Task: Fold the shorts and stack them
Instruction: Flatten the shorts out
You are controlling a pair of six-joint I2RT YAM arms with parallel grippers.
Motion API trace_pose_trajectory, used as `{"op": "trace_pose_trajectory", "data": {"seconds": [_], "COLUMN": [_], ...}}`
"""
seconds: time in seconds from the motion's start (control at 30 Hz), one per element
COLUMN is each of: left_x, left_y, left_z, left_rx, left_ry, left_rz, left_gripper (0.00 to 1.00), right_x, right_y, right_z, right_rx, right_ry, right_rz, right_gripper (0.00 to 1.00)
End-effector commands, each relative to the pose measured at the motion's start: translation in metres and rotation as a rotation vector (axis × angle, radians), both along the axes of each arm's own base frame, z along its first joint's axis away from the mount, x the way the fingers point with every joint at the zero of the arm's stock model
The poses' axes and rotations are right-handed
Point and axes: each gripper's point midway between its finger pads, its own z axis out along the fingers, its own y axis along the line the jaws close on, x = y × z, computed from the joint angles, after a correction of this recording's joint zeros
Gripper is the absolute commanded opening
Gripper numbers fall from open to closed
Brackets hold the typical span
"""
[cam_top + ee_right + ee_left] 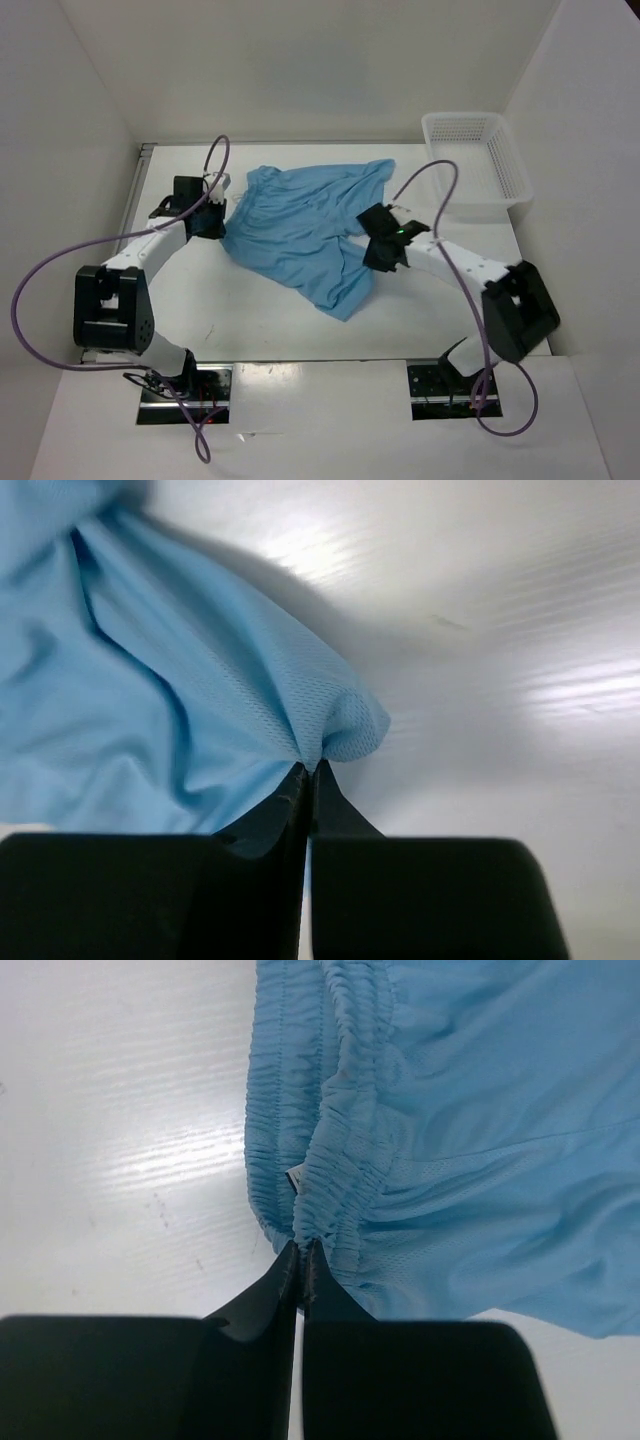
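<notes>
The light blue shorts [300, 225] lie spread and rumpled across the middle of the table. My left gripper [213, 222] is shut on the gathered elastic waistband [335, 1175] at the shorts' left edge. My right gripper [375, 240] is shut on a pinch of thin mesh fabric [340, 725] at the shorts' right edge. In both wrist views the black fingers meet with cloth bunched between the tips. The drawstring does not show.
A white plastic mesh basket [478, 165] stands at the back right corner. White walls close in the table on the left, back and right. Purple cables loop over both arms.
</notes>
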Motion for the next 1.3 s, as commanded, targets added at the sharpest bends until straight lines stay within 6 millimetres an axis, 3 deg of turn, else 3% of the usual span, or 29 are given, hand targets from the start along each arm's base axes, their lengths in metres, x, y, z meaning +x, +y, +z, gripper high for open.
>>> {"op": "trace_pose_trajectory", "data": {"seconds": [0.0,0.13,0.2,0.3,0.33,0.37,0.4,0.43,0.47,0.53,0.57,0.67,0.7,0.73,0.83,0.87,0.9,0.93,0.97,1.03,1.07,1.1,1.13,1.17,1.2,1.23,1.27], "left_x": [-0.029,-0.058,-0.072,-0.094,-0.099,-0.100,-0.100,-0.102,-0.100,-0.088,-0.080,-0.053,-0.045,-0.027,0.011,0.022,0.038,0.049,0.059,0.082,0.091,0.099,0.105,0.118,0.124,0.126,0.136], "left_y": [0.012,0.017,0.012,0.011,0.011,0.009,0.009,0.009,0.009,0.014,0.019,0.021,0.021,0.018,0.002,-0.008,-0.020,-0.027,-0.033,-0.048,-0.049,-0.047,-0.048,-0.050,-0.056,-0.059,-0.061], "left_z": [0.012,0.002,-0.008,-0.027,-0.034,-0.034,-0.038,-0.038,-0.034,-0.014,0.000,0.041,0.050,0.063,0.078,0.062,0.073,0.073,0.051,0.056,0.038,0.033,0.016,0.022,0.019,0.003,0.007], "left_rx": [0.053,0.074,0.051,0.046,0.047,0.039,0.039,0.040,0.040,0.064,0.085,0.090,0.087,0.071,0.007,-0.015,-0.031,-0.033,-0.031,-0.034,-0.033,-0.022,-0.019,-0.021,-0.023,-0.034,-0.036], "left_ry": [0.038,0.126,0.181,0.258,0.282,0.283,0.298,0.316,0.314,0.267,0.217,0.064,0.013,-0.069,-0.170,-0.135,-0.159,-0.164,-0.114,-0.138,-0.111,-0.112,-0.079,-0.109,-0.121,-0.090,-0.112], "left_rz": [0.037,0.046,0.026,0.019,0.018,0.013,0.013,0.013,0.013,0.030,0.047,0.065,0.067,0.061,0.007,-0.026,-0.059,-0.071,-0.083,-0.111,-0.111,-0.100,-0.100,-0.100,-0.111,-0.123,-0.124], "left_gripper": [0.00,0.00,0.00,0.00,0.00,0.05,0.55,0.87,1.00,1.00,1.00,1.00,1.00,1.00,1.00,1.00,1.00,1.00,1.00,1.00,1.00,1.00,1.00,0.97,0.95,0.93,0.86], "right_x": [-0.013,-0.038,-0.046,-0.061,-0.056,-0.052,-0.046,-0.044,-0.033,-0.015,0.005,0.036,0.057,0.067,0.102,0.117,0.130,0.143,0.154,0.173,0.187,0.194,0.205,0.209,0.213,0.215,0.215], "right_y": [-0.053,-0.083,-0.090,-0.096,-0.094,-0.097,-0.099,-0.097,-0.097,-0.094,-0.088,-0.081,-0.076,-0.074,-0.068,-0.065,-0.064,-0.067,-0.064,-0.066,-0.067,-0.067,-0.065,-0.065,-0.063,-0.066,-0.067], "right_z": [0.046,0.061,0.059,0.040,0.036,0.033,0.033,0.031,0.030,0.041,0.052,0.075,0.092,0.094,0.089,0.097,0.082,0.081,0.072,0.065,0.073,0.055,0.058,0.054,0.042,0.040,0.035], "right_rx": [0.041,0.005,0.015,0.018,0.018,0.023,0.021,0.027,0.033,0.041,0.065,0.088,0.111,0.105,0.088,0.091,0.076,0.057,0.056,0.026,0.004,-0.026,-0.038,-0.049,-0.057,-0.066,-0.077], "right_ry": [0.000,0.090,0.142,0.218,0.218,0.224,0.219,0.219,0.199,0.137,0.064,-0.067,-0.157,-0.182,-0.218,-0.239,-0.224,-0.254,-0.253,-0.276,-0.298,-0.267,-0.285,-0.280,-0.259,-0.255,-0.247], "right_rz": [-0.133,-0.160,-0.173,-0.179,-0.179,-0.187,-0.185,-0.170,-0.171,-0.156,-0.145,-0.094,-0.095,-0.073,-0.063,-0.078,-0.097,-0.126,-0.127,-0.139,-0.146,-0.145,-0.119,-0.106,-0.105,-0.123,-0.127], "right_gripper": [0.00,0.00,0.00,0.00,0.09,0.31,0.50,0.59,0.76,0.82,0.83,0.83,0.83,0.81,0.80,0.80,0.80,0.80,0.80,0.80,0.79,0.77,0.77,0.77,0.74,0.72,0.71]}}
